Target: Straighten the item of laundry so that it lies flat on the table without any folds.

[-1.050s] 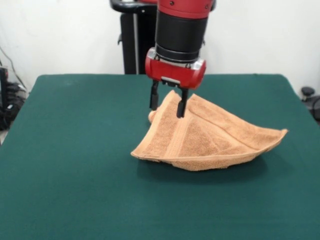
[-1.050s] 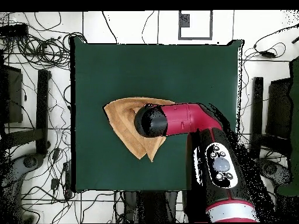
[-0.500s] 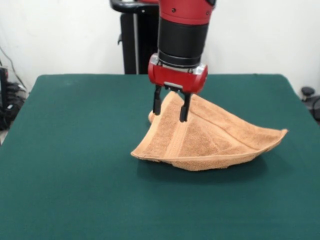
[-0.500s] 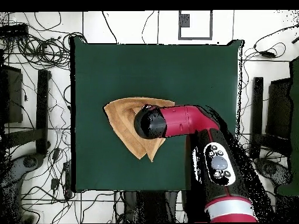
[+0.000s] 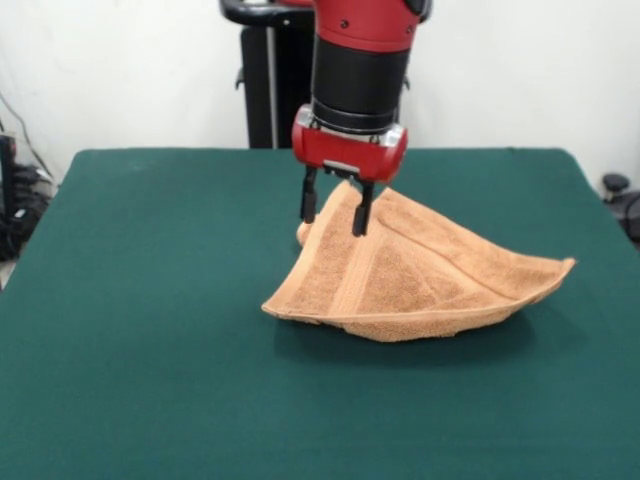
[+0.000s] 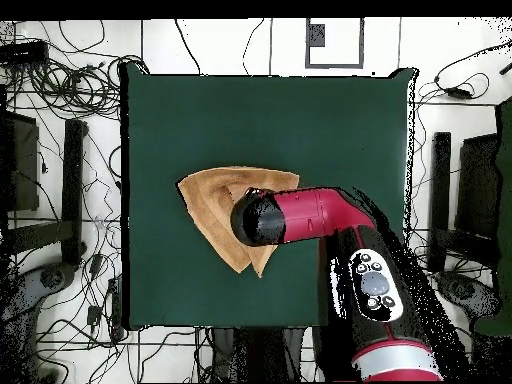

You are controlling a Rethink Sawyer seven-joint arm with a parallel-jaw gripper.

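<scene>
I have the gripper (image 5: 334, 210) poised at the peak of the hand towel (image 5: 420, 280), its two black fingers (image 5: 309, 199) spread apart with cloth showing between them; whether the tips touch the terry I cannot tell from the front view. The towel sits near the middle of the green table (image 5: 130, 330), folded over itself into a rough triangle, with one woven border band running down the face nearest the camera and a pointed corner reaching out on the side away from that band. The peak is the far corner of the towel, which I judge is why I hold the fingers there: the doubled layer offers an edge to pinch, and lifting it should let the top fold peel back. In the overhead view the arm (image 6: 320, 213) covers part of the towel (image 6: 210, 200), so the grasp point itself is hidden. The towel is not yet flat. Next move, as I judge it: close on the top layer only, since catching both layers would drag the whole towel instead of opening it.
</scene>
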